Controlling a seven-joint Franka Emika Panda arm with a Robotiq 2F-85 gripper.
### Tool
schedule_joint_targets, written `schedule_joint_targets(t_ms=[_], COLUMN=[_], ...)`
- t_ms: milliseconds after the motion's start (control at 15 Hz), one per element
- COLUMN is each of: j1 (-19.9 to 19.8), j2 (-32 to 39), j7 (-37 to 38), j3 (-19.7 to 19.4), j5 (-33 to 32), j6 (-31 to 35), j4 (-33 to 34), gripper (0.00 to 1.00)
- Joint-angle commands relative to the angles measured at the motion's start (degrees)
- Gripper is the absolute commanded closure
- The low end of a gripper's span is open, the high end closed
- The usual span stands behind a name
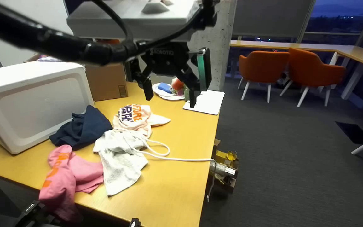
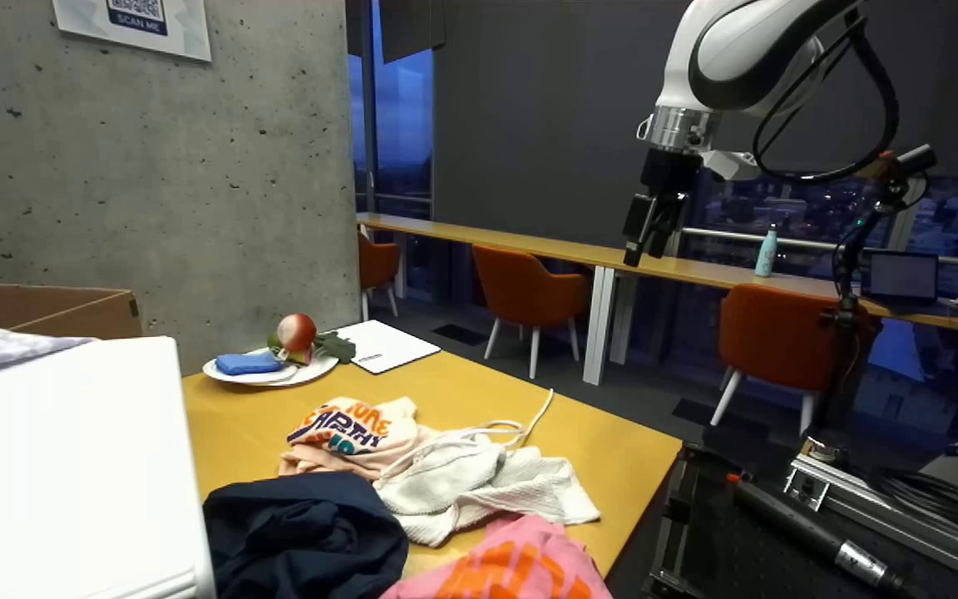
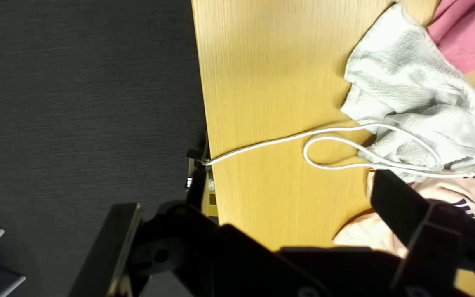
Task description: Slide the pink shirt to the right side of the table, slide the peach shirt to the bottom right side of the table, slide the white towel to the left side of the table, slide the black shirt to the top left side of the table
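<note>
Overhead, the gripper [image 1: 171, 96], jaws spread wide apart, hangs well above the table [image 1: 175, 189]. All four cloths lie bunched together there: the white towel [image 1: 120, 167] near the middle, the pink shirt [image 1: 65, 176] touching it and drooping over the table's edge, the peach shirt [image 1: 132, 121] at its other end, and the black shirt [image 1: 83, 129], dark navy to the eye, beside all three. A white cord [image 1: 184, 160] gets in the way, looped over the towel and trailing off the side of the table near a carton [image 1: 228, 186] of clutter. A large white bin [image 1: 43, 107] crowds the black shirt, and a cardboard box [image 1: 106, 82] stands behind that bin. Beyond the peach shirt, in both exterior views, a plate [image 2: 321, 367] bears a blue thing [image 2: 248, 363] and a round red-and-white thing [image 2: 297, 331], with a flat white board [image 2: 383, 345] just beside it. Orange chairs [image 1: 265, 66] stand well apart from the table.
</note>
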Motion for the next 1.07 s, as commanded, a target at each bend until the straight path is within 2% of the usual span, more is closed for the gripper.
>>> schedule_joint_targets(t_ms=[0,133,267,400,533,800,933,1000], j1=[2.4,3.6,3.2,1.2,-0.6,-2.7,-1.8,-0.2], j2=[10.2,16.0,22.3,28.4,35.0,49.0,55.8,59.0], j7=[-9.5,-17.0,-24.5,-30.5,-34.1,-37.1,-35.8,-33.1], j3=[-0.3,1.0,4.4,10.4,15.9,23.7,25.0,24.0], j5=[7.6,14.0,21.4,28.8,32.3,32.0,29.4,26.7], j6=[6.0,10.0,12.4,11.8,9.0,2.8,-2.7,-6.4], j4=[7.8,12.3,17.3,23.4,30.4,43.6,49.7,52.9], gripper=[0.00,0.00,0.00,0.00,0.00,0.00,0.00,0.00])
